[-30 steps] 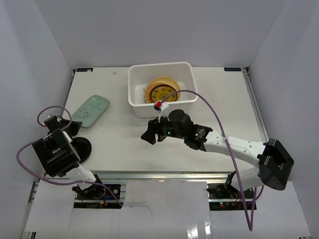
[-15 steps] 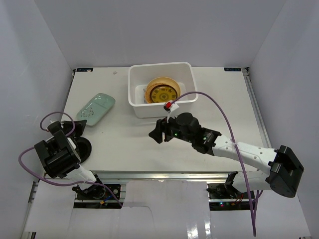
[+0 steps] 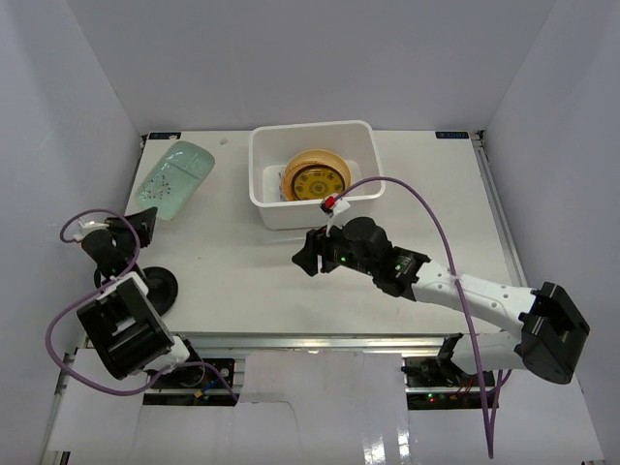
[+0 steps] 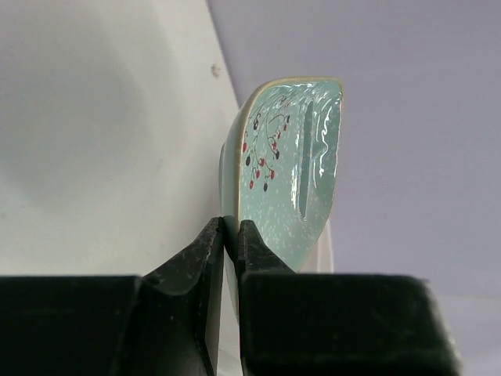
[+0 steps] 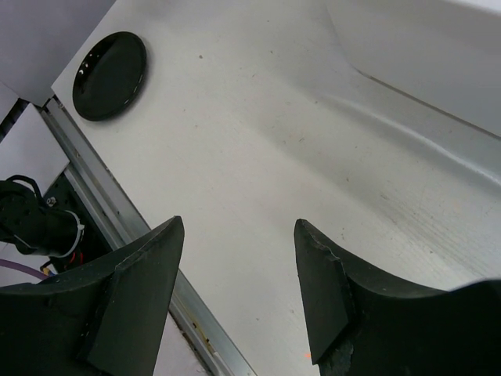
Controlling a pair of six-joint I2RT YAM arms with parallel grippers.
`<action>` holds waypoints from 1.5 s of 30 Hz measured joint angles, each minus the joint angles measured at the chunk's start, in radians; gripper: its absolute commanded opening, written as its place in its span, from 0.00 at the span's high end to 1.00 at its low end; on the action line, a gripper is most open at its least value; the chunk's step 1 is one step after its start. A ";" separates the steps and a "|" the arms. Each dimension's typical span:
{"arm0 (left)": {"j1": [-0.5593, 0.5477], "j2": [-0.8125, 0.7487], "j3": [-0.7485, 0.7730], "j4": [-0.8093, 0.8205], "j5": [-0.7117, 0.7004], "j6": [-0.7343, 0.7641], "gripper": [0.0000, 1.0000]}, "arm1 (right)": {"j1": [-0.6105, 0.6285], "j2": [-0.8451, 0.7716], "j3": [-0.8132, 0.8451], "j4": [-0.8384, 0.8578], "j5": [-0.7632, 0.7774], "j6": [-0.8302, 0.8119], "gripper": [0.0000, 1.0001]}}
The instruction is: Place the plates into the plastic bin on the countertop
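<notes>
Mint-green oblong plate [image 3: 172, 179] is held tilted over the far-left of the countertop [image 3: 232, 262], well left of the plastic bin [image 3: 291, 215]. Its near rim is pinched in the left gripper [image 4: 231, 235], whose fingers [image 4: 196, 266] hide its lower end. The left arm partly covers the black plate [image 3: 160, 289] at the front-left edge. In the bin, a dark-patterned yellow plate [image 3: 318, 182] covers most of a ribbed orange plate [image 3: 298, 159]. The right gripper [image 5: 239, 227] hovers before the bin, fingers spread and holding nothing.
</notes>
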 measured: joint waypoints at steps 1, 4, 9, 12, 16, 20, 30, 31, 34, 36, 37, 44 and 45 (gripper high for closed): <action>-0.001 -0.016 0.003 0.006 0.004 -0.015 1.00 | -0.006 0.000 0.000 0.000 0.000 -0.001 0.35; -0.014 -0.046 0.038 0.004 0.017 -0.047 1.00 | -0.028 -0.015 -0.002 -0.010 0.000 -0.007 0.35; -0.095 -0.079 0.177 -0.070 0.017 -0.031 1.00 | -0.090 -0.092 -0.021 -0.029 -0.008 -0.014 0.35; -0.178 -0.082 0.310 -0.153 0.014 0.011 1.00 | -0.151 -0.152 -0.032 -0.032 -0.034 -0.014 0.35; -0.316 -0.079 0.463 -0.237 -0.002 0.067 1.00 | -0.233 -0.206 -0.033 -0.045 -0.066 -0.015 0.35; -0.456 -0.034 0.571 -0.281 -0.006 0.114 1.00 | -0.303 -0.240 -0.036 -0.064 -0.097 -0.015 0.35; -0.753 0.285 0.793 -0.445 -0.042 0.245 1.00 | -0.436 -0.357 -0.066 -0.134 -0.126 -0.019 0.36; -0.774 0.330 0.822 -0.463 -0.047 0.254 1.00 | -0.446 -0.367 -0.066 -0.136 -0.126 -0.019 0.36; -0.818 0.433 0.890 -0.513 -0.053 0.278 1.00 | -0.462 -0.385 -0.067 -0.138 -0.127 -0.019 0.36; -0.837 0.482 0.927 -0.554 -0.062 0.293 1.00 | -0.470 -0.391 -0.070 -0.146 -0.128 -0.019 0.36; -0.843 0.501 0.941 -0.570 -0.066 0.302 1.00 | -0.471 -0.394 -0.075 -0.148 -0.128 -0.019 0.36; -0.864 0.536 0.974 -0.687 -0.137 0.373 1.00 | -0.486 -0.396 -0.105 -0.184 -0.128 -0.023 0.36; -0.866 0.537 0.976 -0.703 -0.148 0.386 0.94 | -0.488 -0.396 -0.107 -0.184 -0.129 -0.023 0.36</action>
